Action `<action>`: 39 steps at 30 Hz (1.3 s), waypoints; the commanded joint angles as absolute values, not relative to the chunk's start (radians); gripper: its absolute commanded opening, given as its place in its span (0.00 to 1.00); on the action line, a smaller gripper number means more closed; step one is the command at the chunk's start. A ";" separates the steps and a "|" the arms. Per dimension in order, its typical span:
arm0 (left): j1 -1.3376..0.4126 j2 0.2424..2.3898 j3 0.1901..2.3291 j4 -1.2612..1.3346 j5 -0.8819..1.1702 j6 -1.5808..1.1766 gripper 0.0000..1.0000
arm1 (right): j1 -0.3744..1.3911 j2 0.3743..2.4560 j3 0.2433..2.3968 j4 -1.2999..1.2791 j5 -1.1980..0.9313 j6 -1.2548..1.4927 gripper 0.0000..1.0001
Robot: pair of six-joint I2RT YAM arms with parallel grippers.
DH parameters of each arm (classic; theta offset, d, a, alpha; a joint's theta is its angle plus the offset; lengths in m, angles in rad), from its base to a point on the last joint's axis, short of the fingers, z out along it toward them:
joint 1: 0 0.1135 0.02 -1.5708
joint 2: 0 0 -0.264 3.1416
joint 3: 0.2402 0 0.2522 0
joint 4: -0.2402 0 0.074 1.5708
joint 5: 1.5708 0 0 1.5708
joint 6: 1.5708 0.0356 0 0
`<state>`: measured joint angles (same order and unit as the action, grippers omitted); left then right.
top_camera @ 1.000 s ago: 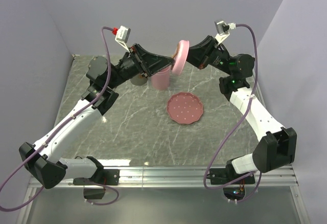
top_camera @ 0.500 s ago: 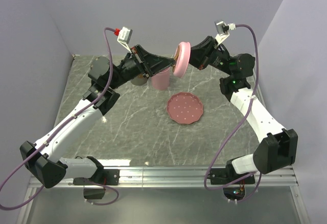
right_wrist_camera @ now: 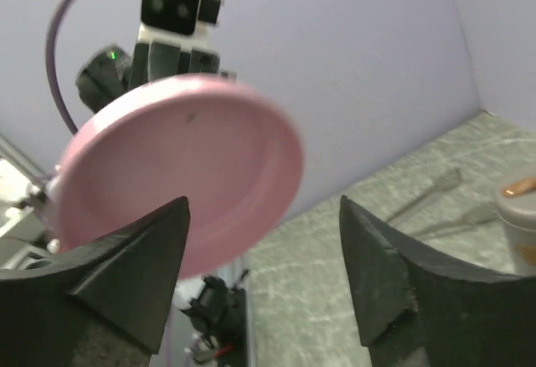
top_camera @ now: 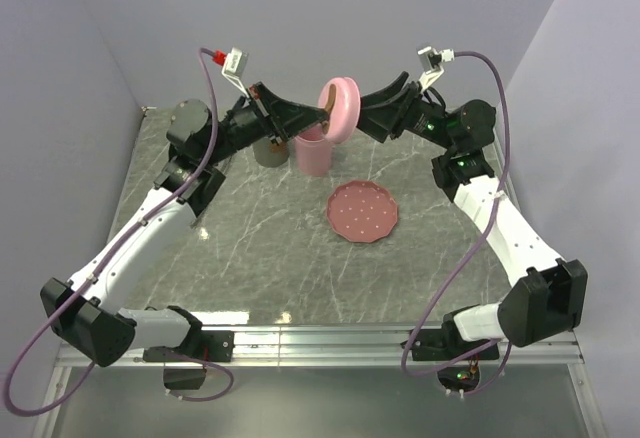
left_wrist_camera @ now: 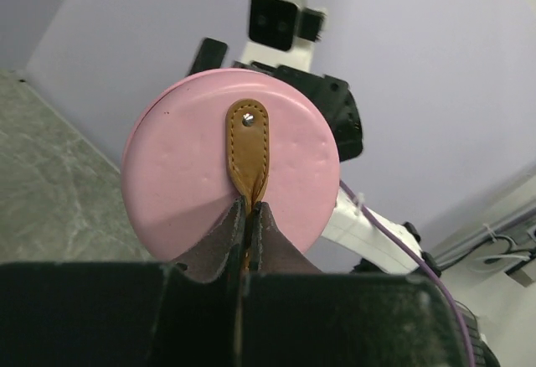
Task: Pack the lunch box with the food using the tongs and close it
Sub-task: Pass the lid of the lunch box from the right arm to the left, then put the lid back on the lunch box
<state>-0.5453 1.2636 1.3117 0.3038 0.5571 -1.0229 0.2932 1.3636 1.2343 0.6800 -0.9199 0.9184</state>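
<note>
The left gripper (left_wrist_camera: 249,213) is pinching the brown strap (left_wrist_camera: 249,145) of the pink lid (left_wrist_camera: 176,174), and the right gripper (right_wrist_camera: 264,209) is gaping wide with that lid just ahead.

Grey-green marbled table (top_camera: 250,258). Pink scalloped plate (top_camera: 362,210) lies flat just off centre toward 3 o'clock, nothing on it. Pink lunch box (top_camera: 313,156) stands upright at 12 o'clock, well apart from the plate. Grey cup (top_camera: 270,153) stands upright at 11 o'clock, just beside the lunch box; contact unclear. Tongs (right_wrist_camera: 434,188) lie flat on the table, seen in the right wrist view.
</note>
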 commanded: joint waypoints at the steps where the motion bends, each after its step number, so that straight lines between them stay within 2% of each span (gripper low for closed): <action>1: -0.493 1.282 1.383 0.253 0.604 -0.930 0.01 | 0.273 1.301 1.215 0.598 -0.916 0.823 0.82; 2: -0.474 1.293 1.406 0.203 0.603 -0.899 0.01 | 0.265 1.295 1.207 0.574 -0.919 0.804 0.82; 4: -0.463 1.331 1.490 0.041 0.575 -0.769 0.01 | 0.250 1.270 1.183 0.482 -0.916 0.731 0.93; 8: -0.463 1.448 1.701 -0.295 0.459 -0.517 0.01 | 0.172 1.230 1.173 0.293 -0.910 0.591 1.00; 14: -0.463 1.713 2.003 -0.630 0.272 -0.253 0.01 | 0.040 1.200 1.186 0.118 -0.959 0.485 1.00; 18: -0.462 1.834 2.124 -0.712 0.209 -0.145 0.01 | -0.040 1.192 1.193 0.019 -0.980 0.416 1.00; 25: -0.445 2.042 2.321 -0.770 0.144 -0.032 0.00 | -0.066 1.169 1.178 -0.069 -0.994 0.341 1.00; 32: -0.407 2.163 2.347 -0.753 0.207 -0.041 0.00 | -0.067 1.155 1.146 -0.100 -1.015 0.331 1.00; 39: -0.394 2.192 2.336 -0.744 0.284 -0.060 0.00 | -0.067 1.172 1.132 -0.112 -1.026 0.333 1.00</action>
